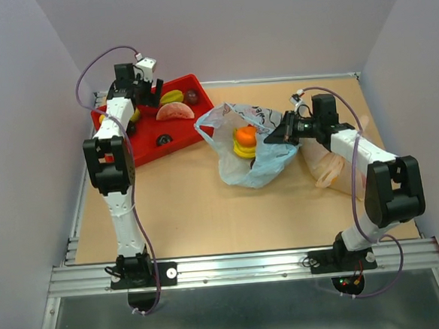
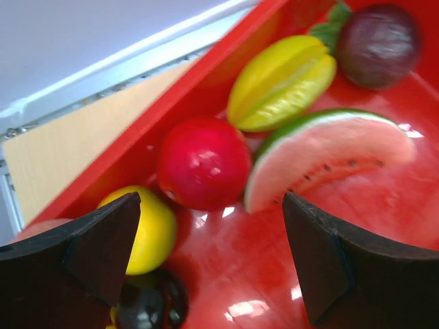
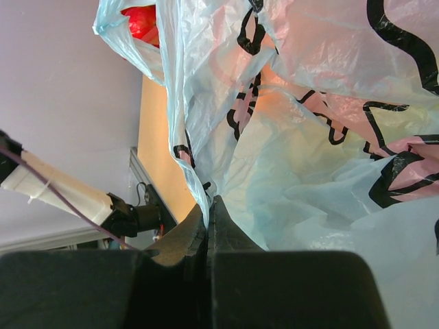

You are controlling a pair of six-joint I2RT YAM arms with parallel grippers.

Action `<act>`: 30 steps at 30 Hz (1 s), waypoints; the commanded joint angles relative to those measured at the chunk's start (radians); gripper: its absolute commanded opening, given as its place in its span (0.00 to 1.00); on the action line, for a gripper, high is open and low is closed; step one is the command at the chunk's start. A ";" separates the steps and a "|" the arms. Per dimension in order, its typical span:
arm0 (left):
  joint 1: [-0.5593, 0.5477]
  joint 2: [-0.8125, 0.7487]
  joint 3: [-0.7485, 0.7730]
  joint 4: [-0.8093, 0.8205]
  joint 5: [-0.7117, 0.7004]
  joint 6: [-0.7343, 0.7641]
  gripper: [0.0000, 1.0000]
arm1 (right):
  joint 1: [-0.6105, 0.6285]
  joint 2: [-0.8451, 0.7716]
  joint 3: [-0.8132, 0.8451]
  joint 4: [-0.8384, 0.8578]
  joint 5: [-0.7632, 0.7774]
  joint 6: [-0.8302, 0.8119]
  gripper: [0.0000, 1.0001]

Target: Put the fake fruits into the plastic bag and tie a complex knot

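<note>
Pinching plastic bag, right hand closed

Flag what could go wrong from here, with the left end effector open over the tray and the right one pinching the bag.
1. The left end effector hangs open over crowded glossy fruits: the red fruit, melon slice and starfruit lie close together, so closing may catch two or squirt one aside.
2. The right end effector pinches only a thin fold of the plastic bag; the film could slip, letting the mouth sag over the orange inside.
</note>
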 commanded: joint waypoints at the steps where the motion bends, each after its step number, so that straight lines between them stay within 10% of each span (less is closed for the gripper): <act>1: 0.006 0.058 0.176 -0.025 -0.046 0.005 0.96 | -0.006 0.009 -0.007 0.050 -0.016 -0.002 0.00; 30: 0.067 0.293 0.302 -0.033 0.059 -0.176 0.93 | -0.006 0.011 -0.005 0.050 -0.019 0.003 0.00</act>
